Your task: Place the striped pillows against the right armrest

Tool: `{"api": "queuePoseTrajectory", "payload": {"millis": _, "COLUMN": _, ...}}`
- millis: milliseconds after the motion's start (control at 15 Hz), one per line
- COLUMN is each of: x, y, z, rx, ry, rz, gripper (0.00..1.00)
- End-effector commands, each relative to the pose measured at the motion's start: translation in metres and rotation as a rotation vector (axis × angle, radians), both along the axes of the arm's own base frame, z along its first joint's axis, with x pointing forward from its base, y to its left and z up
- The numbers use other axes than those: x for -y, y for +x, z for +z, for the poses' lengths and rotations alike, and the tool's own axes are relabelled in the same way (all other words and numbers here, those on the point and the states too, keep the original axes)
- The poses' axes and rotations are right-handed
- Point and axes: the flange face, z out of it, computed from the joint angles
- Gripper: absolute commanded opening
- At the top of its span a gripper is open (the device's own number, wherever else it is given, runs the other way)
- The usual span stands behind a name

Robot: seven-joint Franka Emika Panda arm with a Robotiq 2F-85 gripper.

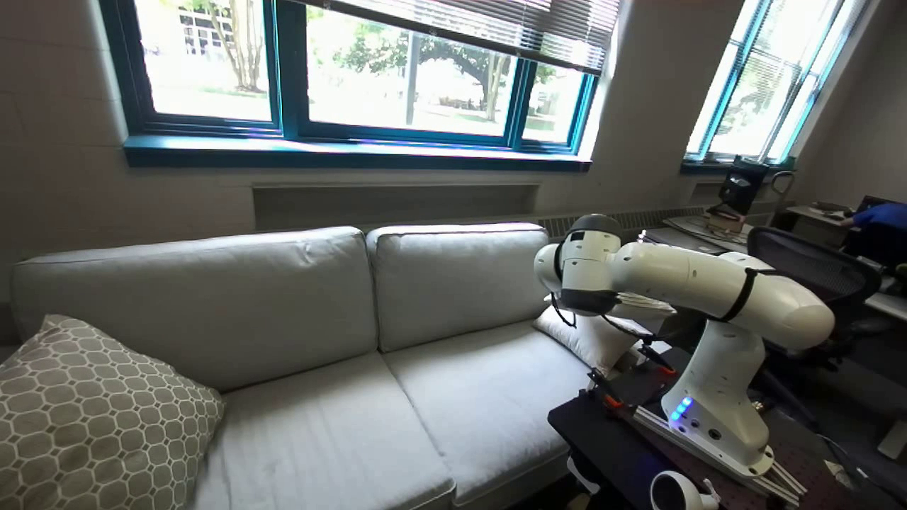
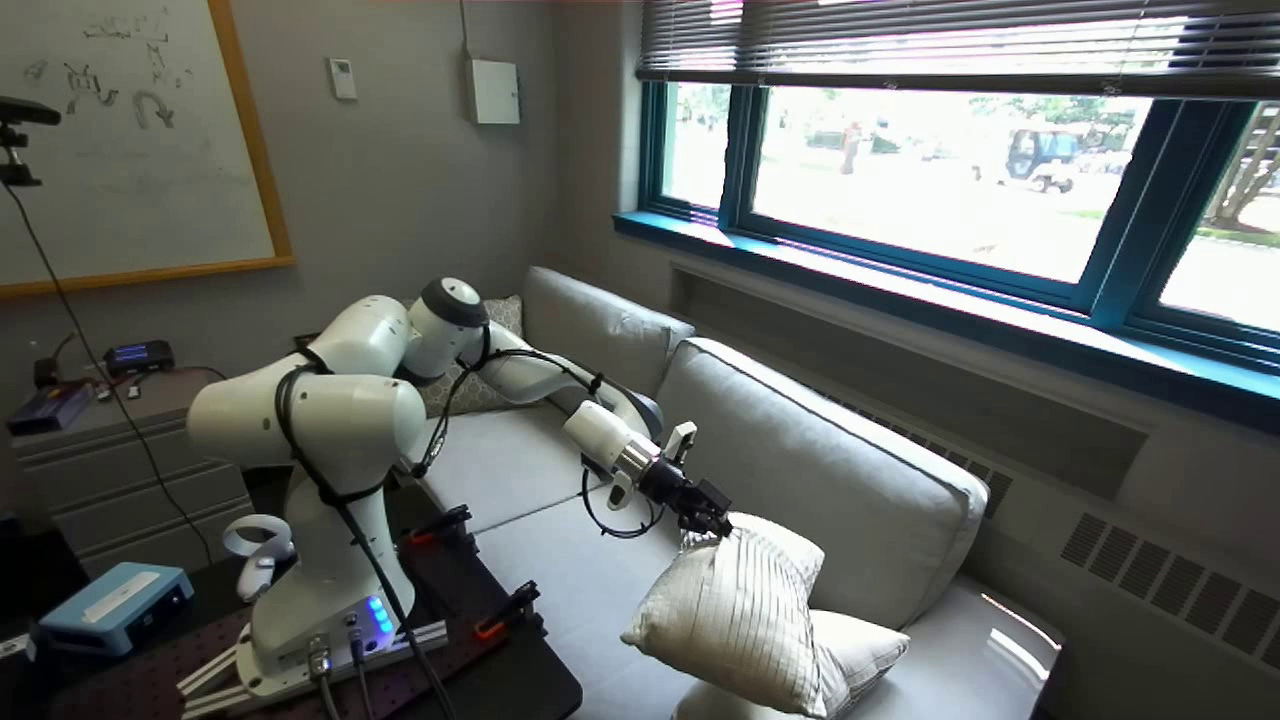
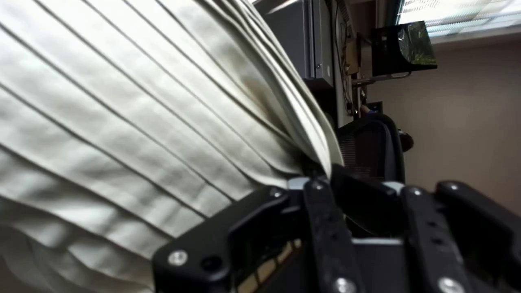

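Closest in, wrist view: black gripper (image 3: 319, 179), jaws drawn nearly together, with a gathered fold of striped pillow (image 3: 134, 122) nipped between. Pinched at an edge or a corner, cannot tell which; probably so as to let the bulk hang below, fit for leaning against something. In an exterior view, tilted over a second pale pillow (image 2: 865, 655), apparently touching; cannot tell how much weight on it. Lower one on the seat (image 1: 489, 375), at the end by the probable right armrest (image 2: 970, 645); contact there unclear. Judged as one pillow roughly in place, one yet to be let go. Lattice pillow (image 1: 106, 418) at the opposite end, well apart, likely no part of the job.

Cable (image 2: 375, 570) strapped to the arm (image 2: 350, 415), presumably to keep slack off the joints. Orange-trimmed clamps (image 2: 510, 605) at the table (image 2: 545, 685) edge, purpose unclear.

Writing: marker scrawl (image 2: 93, 92) on the whiteboard (image 2: 150, 200), curved arrow (image 2: 153, 105) included, no words legible. White label (image 2: 120, 597) on a blue box (image 2: 150, 612), print too small to read. No brand made out on arm or gripper.
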Motion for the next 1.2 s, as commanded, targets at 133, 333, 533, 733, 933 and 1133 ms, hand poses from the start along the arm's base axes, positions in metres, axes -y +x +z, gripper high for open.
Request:
{"api": "queuePoseTrajectory", "payload": {"millis": 133, "x": 0.005, "y": 0.023, "z": 0.002, "rx": -0.012, "ry": 0.053, "rz": -0.010, "gripper": 0.02}}
{"api": "queuePoseTrajectory", "payload": {"millis": 333, "x": 0.002, "y": 0.038, "z": -0.006, "rx": -0.023, "ry": 0.122, "rz": 0.007, "gripper": 0.02}}
{"api": "queuePoseTrajectory", "payload": {"millis": 533, "x": -0.004, "y": 0.051, "z": -0.018, "rx": -0.021, "ry": 0.218, "rz": 0.019, "gripper": 0.02}}
{"api": "queuePoseTrajectory", "payload": {"millis": 733, "x": -0.022, "y": 0.069, "z": -0.032, "rx": -0.036, "ry": 0.355, "rz": 0.055, "gripper": 0.02}}
{"api": "queuePoseTrajectory", "payload": {"millis": 933, "x": -0.046, "y": 0.082, "z": -0.051, "rx": -0.058, "ry": 0.458, "rz": 0.102, "gripper": 0.02}}
{"api": "queuePoseTrajectory", "payload": {"millis": 1133, "x": -0.058, "y": 0.079, "z": -0.067, "rx": -0.025, "ry": 0.507, "rz": 0.071, "gripper": 0.02}}
